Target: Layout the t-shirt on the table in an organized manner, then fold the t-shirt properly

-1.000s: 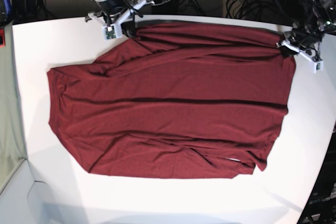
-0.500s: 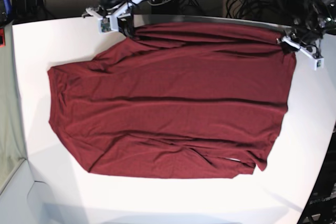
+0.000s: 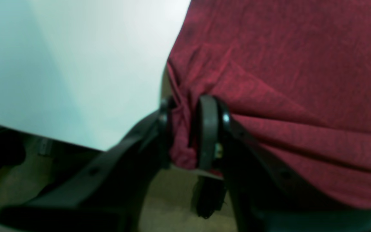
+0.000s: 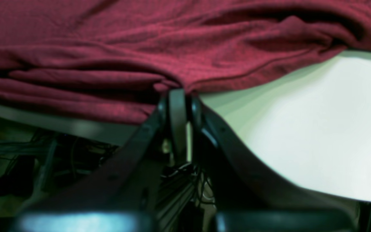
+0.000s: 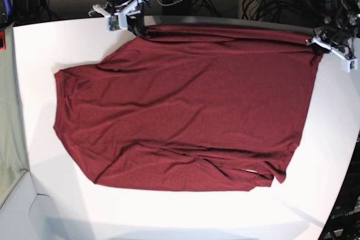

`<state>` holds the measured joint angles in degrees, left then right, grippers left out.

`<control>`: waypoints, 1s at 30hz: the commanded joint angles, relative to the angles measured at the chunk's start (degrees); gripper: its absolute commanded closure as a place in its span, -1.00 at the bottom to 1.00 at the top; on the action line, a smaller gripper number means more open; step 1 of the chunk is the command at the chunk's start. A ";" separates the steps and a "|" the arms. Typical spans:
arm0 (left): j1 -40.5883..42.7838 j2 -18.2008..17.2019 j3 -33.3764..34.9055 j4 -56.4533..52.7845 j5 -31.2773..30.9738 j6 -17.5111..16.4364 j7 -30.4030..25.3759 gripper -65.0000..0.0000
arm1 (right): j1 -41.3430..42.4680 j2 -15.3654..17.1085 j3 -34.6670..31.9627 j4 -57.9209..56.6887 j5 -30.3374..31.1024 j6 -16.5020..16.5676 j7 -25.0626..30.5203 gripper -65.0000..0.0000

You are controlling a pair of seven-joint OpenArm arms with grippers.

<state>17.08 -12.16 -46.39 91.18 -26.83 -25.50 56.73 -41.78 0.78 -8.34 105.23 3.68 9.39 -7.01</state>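
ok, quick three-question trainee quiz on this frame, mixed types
1. True or false: the large dark red knit t-shirt hangs clear of the plain white smooth table.
2. The left gripper jaws are: A) open and empty B) closed on a bunch of shirt fabric C) out of view.
3. Near which table edge in the base view does the right gripper grip the shirt?

Key: 1. False, most of it lies spread on the table. 2. B. 3. The far edge, at the shirt's far left corner.
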 commanded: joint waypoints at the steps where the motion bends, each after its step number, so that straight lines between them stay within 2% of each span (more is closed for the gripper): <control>1: -0.42 -0.72 -0.33 0.91 -0.20 0.22 -1.04 0.62 | -3.80 0.85 -0.58 1.10 0.23 0.33 1.69 1.00; 13: -3.85 -0.98 -0.16 0.82 -0.12 0.31 -1.13 0.62 | -1.52 0.85 -0.67 3.03 0.05 0.33 1.51 1.00; 18: -5.96 -1.07 -0.25 0.74 -0.03 0.31 -1.13 0.62 | 1.91 0.94 -0.67 4.62 0.05 0.33 1.07 1.00; 22: -8.25 -1.07 0.11 0.74 -0.03 0.66 -1.13 0.62 | 4.81 2.70 -0.67 4.35 0.05 0.33 1.07 1.00; 26: -10.36 -0.98 0.11 0.74 -0.03 0.75 -1.04 0.62 | 7.19 2.87 -0.76 4.26 0.05 0.33 0.90 1.00; 30: -12.20 -0.98 0.11 0.74 -0.03 0.75 -1.04 0.62 | 10.61 2.87 -0.76 4.26 0.05 0.33 -3.32 1.00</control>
<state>5.52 -12.23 -46.04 90.96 -26.17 -24.71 56.66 -31.22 3.64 -9.08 108.62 3.44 9.39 -12.36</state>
